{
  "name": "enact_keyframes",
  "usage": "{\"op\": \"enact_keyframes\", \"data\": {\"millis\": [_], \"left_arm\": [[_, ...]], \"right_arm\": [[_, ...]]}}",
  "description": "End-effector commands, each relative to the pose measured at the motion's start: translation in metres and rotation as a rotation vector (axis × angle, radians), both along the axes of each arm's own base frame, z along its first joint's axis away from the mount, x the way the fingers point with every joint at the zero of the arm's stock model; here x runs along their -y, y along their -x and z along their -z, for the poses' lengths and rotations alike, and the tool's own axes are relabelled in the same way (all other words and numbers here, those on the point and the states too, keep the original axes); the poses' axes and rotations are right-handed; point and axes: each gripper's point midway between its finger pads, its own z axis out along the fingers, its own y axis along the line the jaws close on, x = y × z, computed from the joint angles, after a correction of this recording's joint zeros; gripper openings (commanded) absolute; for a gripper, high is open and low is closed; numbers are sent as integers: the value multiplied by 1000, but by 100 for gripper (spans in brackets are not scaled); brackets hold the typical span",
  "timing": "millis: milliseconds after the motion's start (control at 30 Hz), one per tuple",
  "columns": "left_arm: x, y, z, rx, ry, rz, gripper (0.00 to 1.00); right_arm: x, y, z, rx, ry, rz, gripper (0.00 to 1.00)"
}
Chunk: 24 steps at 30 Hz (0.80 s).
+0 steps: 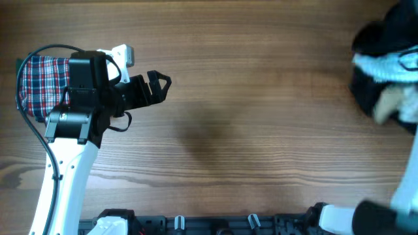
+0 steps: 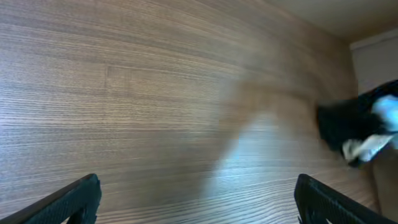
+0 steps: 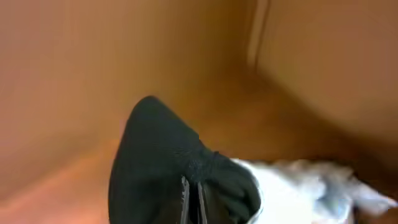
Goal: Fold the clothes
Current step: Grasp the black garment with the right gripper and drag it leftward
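Note:
The clothes hang in a bundle from my right gripper at the table's far right: a black garment [image 1: 372,39] with white and pale-blue ones [image 1: 392,65] on it. The bundle also shows in the left wrist view as a black garment [image 2: 342,121]. In the right wrist view my right gripper [image 3: 191,202] is shut on a raised fold of the black garment [image 3: 155,149], with a white garment [image 3: 298,186] just beside it. A red-white-navy plaid garment [image 1: 39,81] lies at the far left, partly under my left arm. My left gripper [image 1: 160,83] [image 2: 199,202] stands wide open over bare wood, holding nothing.
The wooden table [image 1: 248,130] stretches between the two arms. My right arm [image 1: 408,189] rises along the right edge from a black rail [image 1: 215,225] at the front. A cable [image 1: 39,137] loops beside the left arm.

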Motion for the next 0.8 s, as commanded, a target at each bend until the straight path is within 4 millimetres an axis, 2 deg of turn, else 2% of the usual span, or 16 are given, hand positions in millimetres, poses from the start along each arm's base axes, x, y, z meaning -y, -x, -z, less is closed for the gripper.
{"op": "enact_keyframes", "data": {"millis": [0, 67, 133, 167, 233, 300, 367, 400, 500, 567, 633, 667, 700, 767], "left_arm": [[5, -1, -7, 11, 18, 11, 100], [4, -1, -7, 11, 18, 11, 100], [4, -1, -7, 11, 18, 11, 100], [4, -1, -7, 11, 18, 11, 100], [4, -1, -7, 11, 18, 11, 100], [5, -1, -7, 11, 18, 12, 100], [4, -1, -7, 11, 18, 11, 100], [4, -1, -7, 11, 18, 11, 100], [5, -1, -7, 11, 18, 12, 100], [4, -1, -7, 11, 18, 11, 100], [4, -1, -7, 11, 18, 11, 100], [4, -1, -7, 11, 18, 11, 100], [4, -1, -7, 11, 18, 11, 100], [4, -2, -8, 14, 18, 11, 100]], "right_arm": [[4, 26, -60, 127, 67, -5, 4], [34, 46, -88, 186, 102, 65, 4], [53, 59, -109, 254, 116, 62, 4], [72, 71, -119, 306, 99, 112, 4], [98, 88, -127, 373, 63, 154, 4], [111, 95, -122, 402, -16, 124, 4], [112, 92, -124, 424, -28, 85, 4], [103, 86, -129, 453, -58, 29, 4], [29, 64, -172, 612, -197, -384, 4], [-28, 64, -211, 708, -255, -658, 4], [-68, 71, -238, 768, -279, -820, 4], [-96, 76, -254, 804, -290, -924, 4], [-117, 76, -258, 811, -312, -988, 4], [-145, 71, -250, 769, -349, -1078, 4]]}}
